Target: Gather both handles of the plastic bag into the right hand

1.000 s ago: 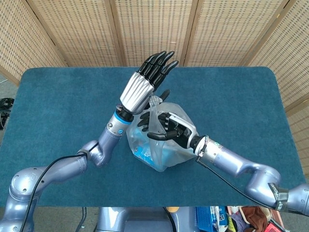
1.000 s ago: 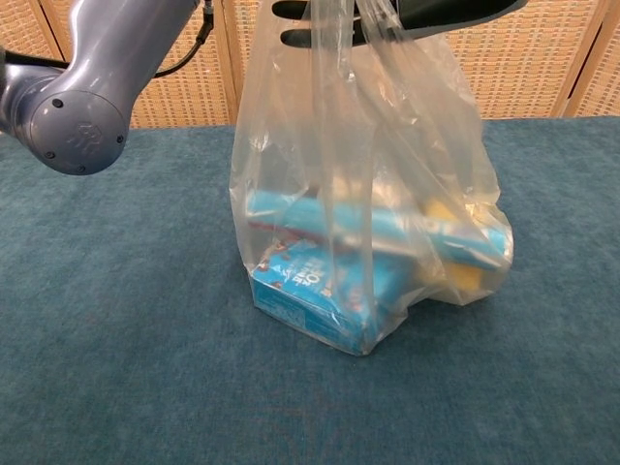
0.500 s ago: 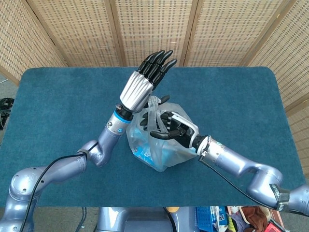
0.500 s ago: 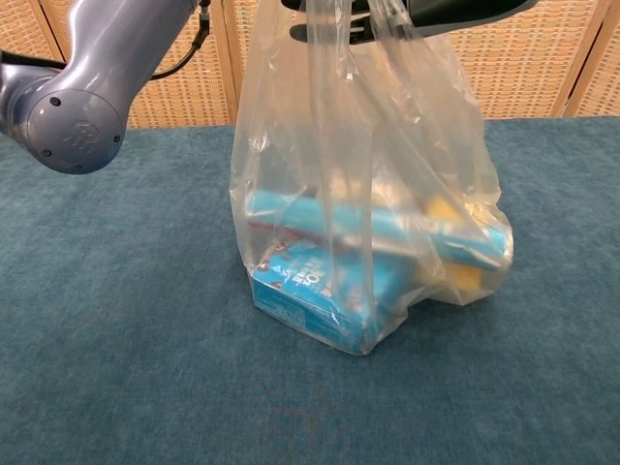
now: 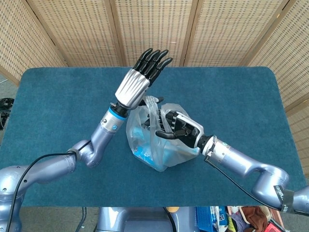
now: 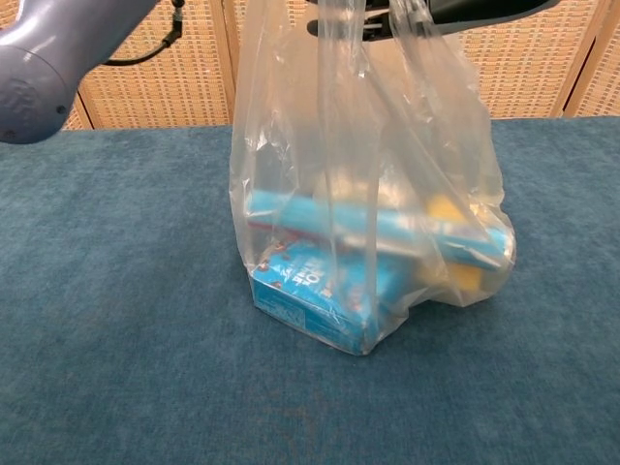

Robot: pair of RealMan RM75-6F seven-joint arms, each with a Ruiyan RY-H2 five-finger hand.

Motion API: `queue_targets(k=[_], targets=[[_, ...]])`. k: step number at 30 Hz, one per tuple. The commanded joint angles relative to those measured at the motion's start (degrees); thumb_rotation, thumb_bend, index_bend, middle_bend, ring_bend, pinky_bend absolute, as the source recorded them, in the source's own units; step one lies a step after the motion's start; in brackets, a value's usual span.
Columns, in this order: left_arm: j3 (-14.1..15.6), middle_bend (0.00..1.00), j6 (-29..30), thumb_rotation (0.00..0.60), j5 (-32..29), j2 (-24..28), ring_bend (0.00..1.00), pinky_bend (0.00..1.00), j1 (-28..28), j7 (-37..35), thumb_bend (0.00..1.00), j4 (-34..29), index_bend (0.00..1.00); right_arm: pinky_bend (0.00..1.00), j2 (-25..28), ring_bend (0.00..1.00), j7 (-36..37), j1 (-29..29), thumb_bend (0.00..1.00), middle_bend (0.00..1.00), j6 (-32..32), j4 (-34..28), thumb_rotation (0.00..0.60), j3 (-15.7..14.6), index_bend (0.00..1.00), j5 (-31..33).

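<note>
The clear plastic bag [image 5: 161, 145] stands near the middle of the blue counter [image 5: 58, 106], blue boxes [image 6: 320, 295] inside. The right hand [image 5: 178, 126] curls around its gathered handles [image 5: 155, 110] above it. The left hand [image 5: 140, 76], fingers straight and holding nothing, is raised just behind the bag toward the far edge.

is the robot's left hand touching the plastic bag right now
Touching. In the head view the left hand is raised with fingers straight and together, above the plastic bag; a bag handle lies over its thumb.

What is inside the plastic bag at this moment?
Inside the plastic bag: a light blue printed box at the bottom, a long blue package above it, and something yellow at the right. Wrinkled film blurs all their labels.
</note>
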Motion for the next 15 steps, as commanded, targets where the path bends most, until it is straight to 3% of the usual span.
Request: queue_targets(k=[1,15], targets=[[0.5,0.00,-2.0,0.600,-0.4,2.2,0.00,0.00,0.7,-1.2,0.00,-1.9,0.00,0.20,0.7,0.25,2.5,0.9,0.29,0.37,1.9,0.9,0.600,-2.1,0.32,-2.0],[2.3,0.00,-8.1,0.600,0.3,10.2,0.00,0.00,2.2,-7.3,0.00,-8.4,0.00,0.20,2.3,0.31,10.6,5.4,0.30,0.42,8.6,3.6,0.600,-9.5,0.33,-7.3]])
